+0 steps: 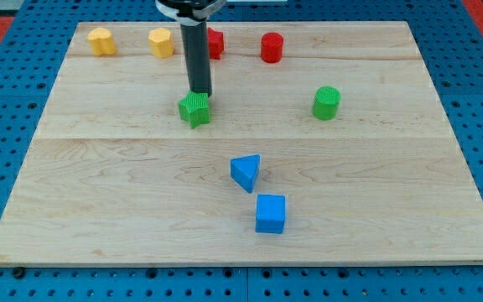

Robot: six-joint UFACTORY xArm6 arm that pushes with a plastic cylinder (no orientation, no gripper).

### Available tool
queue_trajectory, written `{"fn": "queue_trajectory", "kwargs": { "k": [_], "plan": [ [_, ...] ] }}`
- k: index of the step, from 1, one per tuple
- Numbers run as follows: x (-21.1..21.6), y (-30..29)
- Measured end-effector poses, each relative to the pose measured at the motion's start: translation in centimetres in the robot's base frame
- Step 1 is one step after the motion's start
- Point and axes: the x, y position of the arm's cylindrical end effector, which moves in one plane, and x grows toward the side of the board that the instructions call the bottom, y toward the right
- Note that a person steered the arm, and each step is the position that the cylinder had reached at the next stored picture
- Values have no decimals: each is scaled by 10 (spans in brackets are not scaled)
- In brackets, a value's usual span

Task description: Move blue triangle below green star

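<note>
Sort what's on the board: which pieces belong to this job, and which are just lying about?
Job: blue triangle; green star; my tip, right behind the star.

Lying about: blue cube; green cylinder; red cylinder; red block, partly hidden; two yellow blocks.

board: pale wood, fine grain | triangle + cube: blue | star + cylinder: green | two blocks top-left: yellow | two top-centre: red | rod: dark grey | surround: blue pegboard
</note>
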Motion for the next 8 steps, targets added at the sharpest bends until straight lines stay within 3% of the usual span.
{"fn": "queue_trajectory", "kwargs": {
  "k": [1,2,5,6,8],
  "plan": [
    [-13,30],
    [-1,102],
    [122,147],
    [160,130],
    [131,4]
  ]
}}
